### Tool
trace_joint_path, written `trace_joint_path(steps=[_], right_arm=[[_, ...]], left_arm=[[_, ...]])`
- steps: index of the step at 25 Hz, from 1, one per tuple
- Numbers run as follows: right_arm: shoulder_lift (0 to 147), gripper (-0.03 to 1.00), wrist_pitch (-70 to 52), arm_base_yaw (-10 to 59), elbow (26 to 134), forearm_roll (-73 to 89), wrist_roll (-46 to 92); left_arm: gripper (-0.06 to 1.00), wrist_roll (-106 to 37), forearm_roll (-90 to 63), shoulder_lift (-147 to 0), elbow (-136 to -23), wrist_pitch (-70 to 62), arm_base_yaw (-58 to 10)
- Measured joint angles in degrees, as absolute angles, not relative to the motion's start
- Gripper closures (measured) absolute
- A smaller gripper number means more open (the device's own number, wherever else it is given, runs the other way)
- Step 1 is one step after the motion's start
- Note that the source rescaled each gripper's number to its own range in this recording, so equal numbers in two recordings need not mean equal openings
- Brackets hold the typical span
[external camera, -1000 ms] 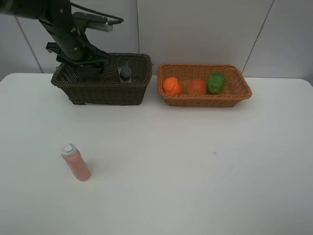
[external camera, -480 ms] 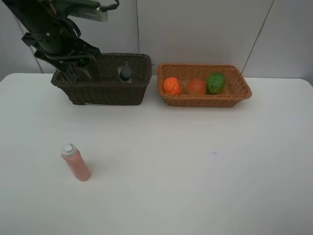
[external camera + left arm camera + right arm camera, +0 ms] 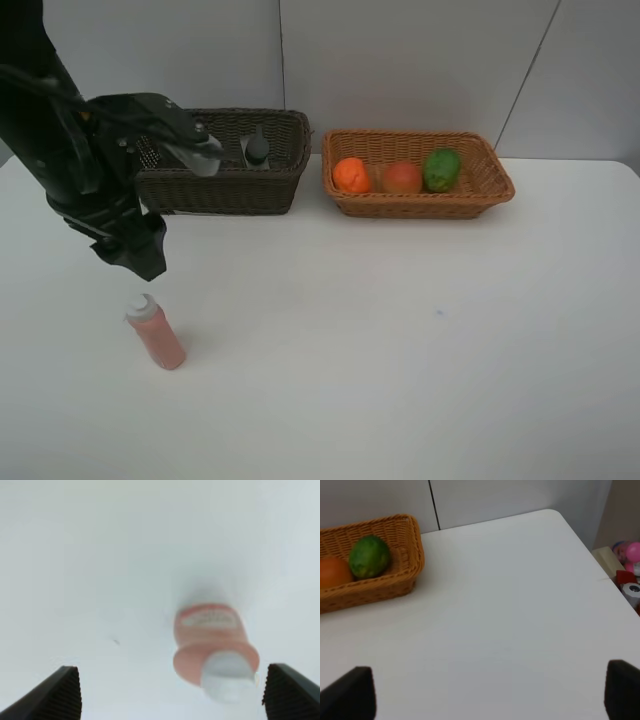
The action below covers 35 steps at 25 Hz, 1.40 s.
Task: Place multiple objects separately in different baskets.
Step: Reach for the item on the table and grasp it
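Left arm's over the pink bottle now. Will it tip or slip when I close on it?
The pink bottle stands tall and narrow on the table, so an off-center touch could tip it. Its smooth-looking body may slip. The left gripper is open, fingers on both sides.

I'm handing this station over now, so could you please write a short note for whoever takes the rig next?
Left gripper: open, empty, above the pink bottle with white cap standing on the white table.
Right gripper: open, empty, over bare table.
Done: orange, red-yellow peach and green lime in the light tan wicker basket; dark grey bottle in the dark brown wicker basket.
Left: basket the pink bottle.
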<state>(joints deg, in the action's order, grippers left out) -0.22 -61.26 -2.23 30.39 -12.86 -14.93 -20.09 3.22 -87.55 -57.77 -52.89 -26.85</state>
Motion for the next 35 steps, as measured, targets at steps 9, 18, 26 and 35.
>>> trace_joint_path(steps=[9, 18, 26, 35], right_arm=[[-0.2, -0.03, -61.3, -2.2, 30.4, -12.9, -14.9], [-0.2, -0.03, -61.3, -2.2, 30.4, -12.9, -14.9], [-0.2, -0.03, -61.3, -2.2, 30.4, -12.9, -14.9], [-0.2, -0.03, -61.3, -2.2, 30.4, -12.9, -14.9]], left_arm=[[0.0, -55.4, 3.4, -87.3, -56.9, -55.8, -26.9], [0.0, -82.0, 0.4, -87.3, -49.4, -54.5, -26.9], [0.0, -86.8, -2.4, -87.3, -49.0, -48.3, -26.9], [0.0, -89.4, -5.3, -89.1, -47.5, -45.4, -26.9]])
